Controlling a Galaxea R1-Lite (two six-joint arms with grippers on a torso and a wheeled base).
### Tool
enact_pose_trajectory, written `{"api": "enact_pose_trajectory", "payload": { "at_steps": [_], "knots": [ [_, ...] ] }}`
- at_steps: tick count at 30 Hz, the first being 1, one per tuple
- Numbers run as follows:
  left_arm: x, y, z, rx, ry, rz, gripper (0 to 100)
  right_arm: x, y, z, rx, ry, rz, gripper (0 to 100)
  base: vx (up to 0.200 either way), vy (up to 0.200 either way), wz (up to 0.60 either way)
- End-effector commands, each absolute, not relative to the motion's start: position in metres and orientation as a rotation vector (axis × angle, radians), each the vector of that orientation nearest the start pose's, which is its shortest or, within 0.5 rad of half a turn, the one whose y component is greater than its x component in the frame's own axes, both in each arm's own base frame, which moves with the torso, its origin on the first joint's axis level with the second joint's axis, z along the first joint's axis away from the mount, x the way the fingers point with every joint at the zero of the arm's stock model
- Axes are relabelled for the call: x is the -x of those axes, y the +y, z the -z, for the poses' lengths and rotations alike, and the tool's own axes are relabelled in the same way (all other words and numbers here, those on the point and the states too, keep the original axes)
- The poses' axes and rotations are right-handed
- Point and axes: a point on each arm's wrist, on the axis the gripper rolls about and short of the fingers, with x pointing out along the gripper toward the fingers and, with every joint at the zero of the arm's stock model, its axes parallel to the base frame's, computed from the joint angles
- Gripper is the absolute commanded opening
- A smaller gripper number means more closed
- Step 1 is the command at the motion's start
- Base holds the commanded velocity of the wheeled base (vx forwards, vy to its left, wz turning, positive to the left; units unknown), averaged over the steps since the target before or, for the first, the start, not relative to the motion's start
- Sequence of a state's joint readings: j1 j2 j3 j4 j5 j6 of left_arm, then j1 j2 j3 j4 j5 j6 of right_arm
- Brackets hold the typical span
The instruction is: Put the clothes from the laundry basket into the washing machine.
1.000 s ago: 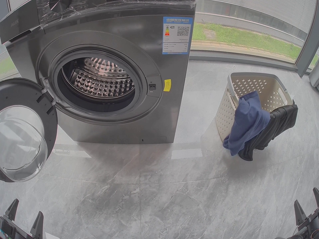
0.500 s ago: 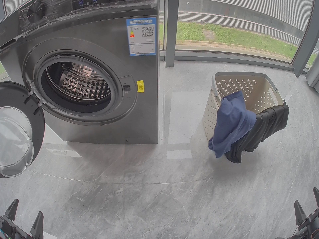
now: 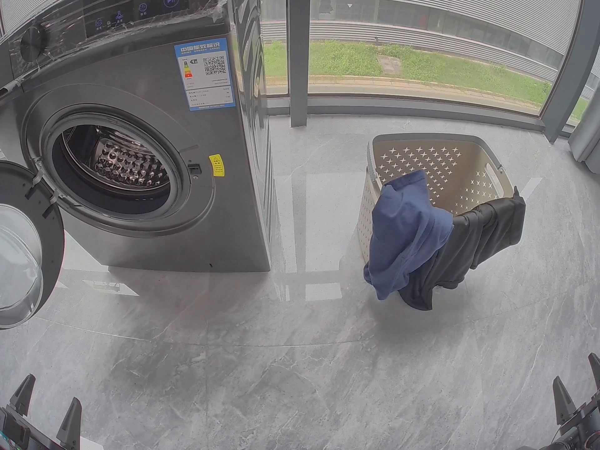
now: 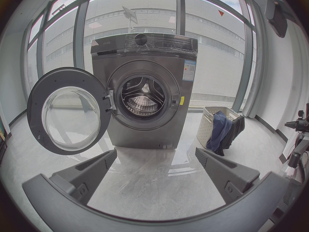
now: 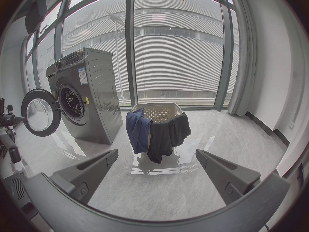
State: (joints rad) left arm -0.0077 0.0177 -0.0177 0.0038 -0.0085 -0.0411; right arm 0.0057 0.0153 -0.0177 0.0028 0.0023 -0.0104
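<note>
As clothes [image 3: 406,232] hang vert. off basket [image 3: 437,140], washer [image 3: 209,226] open

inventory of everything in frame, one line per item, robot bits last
washing machine: 1, grey, on the floor at the left, front opening uncovered
door: 1, dark rim with clear glass, swung open at the machine's left
laundry basket: 1, cream, on the floor right of the machine, near the window
blue garment: 1, blue, draped over the basket's near rim
black garment: 1, black, draped over the same rim, right of the blue one
floor: grey marbled tile
window: floor-to-ceiling glass, behind the basket
left gripper: 1, black, low left, open, empty
right gripper: 1, black, low right, open, empty
</note>
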Motion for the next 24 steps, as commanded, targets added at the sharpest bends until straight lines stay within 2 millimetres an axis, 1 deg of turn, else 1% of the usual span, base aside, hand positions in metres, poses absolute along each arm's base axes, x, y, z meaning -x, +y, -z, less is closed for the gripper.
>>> {"api": "enact_pose_trajectory", "payload": {
  "at_steps": [1, 10, 19, 24],
  "knots": [
    [0.0229, 0.0000, -0.0754, 0.041, 0.003, 0.015, 100, 0.0228, -0.0001, -0.0752, 0.011, 0.003, -0.009, 100, 0.000, 0.000, 0.00],
    [0.0229, 0.0000, -0.0754, 0.041, 0.003, 0.015, 100, 0.0228, -0.0001, -0.0752, 0.011, 0.003, -0.009, 100, 0.200, 0.000, 0.00],
    [0.0229, 0.0000, -0.0754, 0.041, 0.003, 0.015, 100, 0.0228, -0.0001, -0.0752, 0.011, 0.003, -0.009, 100, 0.000, 0.000, 0.00],
    [0.0229, 0.0000, -0.0754, 0.041, 0.003, 0.015, 100, 0.0228, -0.0001, -0.0752, 0.011, 0.003, -0.009, 100, 0.000, -0.200, 0.00]
  ]
}}
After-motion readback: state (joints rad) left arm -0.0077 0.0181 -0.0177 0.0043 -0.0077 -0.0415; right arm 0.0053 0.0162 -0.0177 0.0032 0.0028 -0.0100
